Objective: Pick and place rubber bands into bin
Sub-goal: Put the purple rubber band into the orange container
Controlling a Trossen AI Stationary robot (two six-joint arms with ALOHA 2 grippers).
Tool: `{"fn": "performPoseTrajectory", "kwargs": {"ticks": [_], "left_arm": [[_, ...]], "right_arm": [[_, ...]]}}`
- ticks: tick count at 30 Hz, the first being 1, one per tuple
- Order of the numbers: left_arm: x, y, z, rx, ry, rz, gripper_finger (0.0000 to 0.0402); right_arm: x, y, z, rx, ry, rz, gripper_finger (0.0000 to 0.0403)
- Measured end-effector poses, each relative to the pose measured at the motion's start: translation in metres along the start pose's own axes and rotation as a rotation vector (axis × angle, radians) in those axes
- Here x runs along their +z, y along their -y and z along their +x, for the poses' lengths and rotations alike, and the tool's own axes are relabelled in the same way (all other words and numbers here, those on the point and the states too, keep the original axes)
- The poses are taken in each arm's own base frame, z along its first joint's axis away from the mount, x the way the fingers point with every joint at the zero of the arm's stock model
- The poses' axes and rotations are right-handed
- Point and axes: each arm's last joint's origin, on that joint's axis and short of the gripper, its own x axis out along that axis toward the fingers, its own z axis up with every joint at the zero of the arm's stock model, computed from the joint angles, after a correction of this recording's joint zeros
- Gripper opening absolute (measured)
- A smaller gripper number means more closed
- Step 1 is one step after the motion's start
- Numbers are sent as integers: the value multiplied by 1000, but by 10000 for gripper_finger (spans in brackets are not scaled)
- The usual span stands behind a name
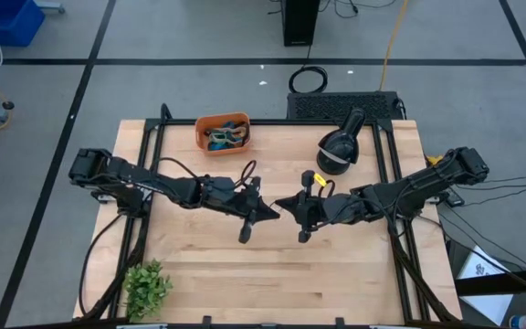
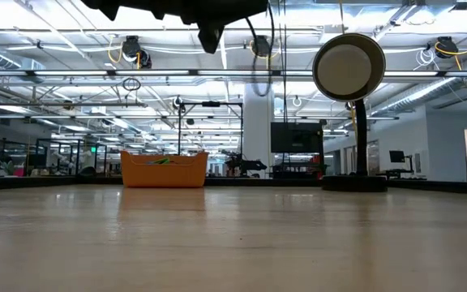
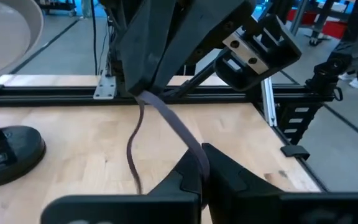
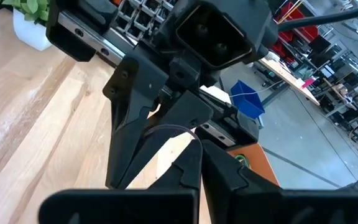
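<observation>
Looking down, you find both grippers meeting above mid-table: the left gripper (image 3: 199, 167) and right gripper (image 4: 197, 163) are each clamped on one dark rubber band (image 3: 166, 121) stretched between them, a handover under way. Several rubber bands already lie in the bin (image 1: 201, 133) at the far edge; this one isn't delivered yet.

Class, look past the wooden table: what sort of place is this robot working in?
Probably a robotics lab or workshop: floor marked with dark tape lines, exposed ceiling rails and lights, and monitors on stands behind the table.
</observation>
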Motion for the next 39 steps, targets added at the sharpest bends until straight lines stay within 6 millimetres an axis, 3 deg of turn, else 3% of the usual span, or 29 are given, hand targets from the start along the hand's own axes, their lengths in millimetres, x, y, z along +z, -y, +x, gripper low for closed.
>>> {"fn": "performPoseTrajectory", "kwargs": {"ticks": [9,16,22,30,39], "left_arm": [[1,-1,-1,26,4,26,6],[4,-1,-4,29,9,24,4],[8,-13,-14,112,-24,11,5],[27,-48,-53,378,-57,47,3],[26,-119,-109,825,-199,-2,5]], "right_arm": [[0,-1,0,4,-4,31,15],[2,-6,-4,-1,-7,14,103],[-2,-13,-14,-213,-134,-36,176],[-13,-32,-28,-177,-228,64,207],[-23,-47,-42,-138,-302,124,204]]}}
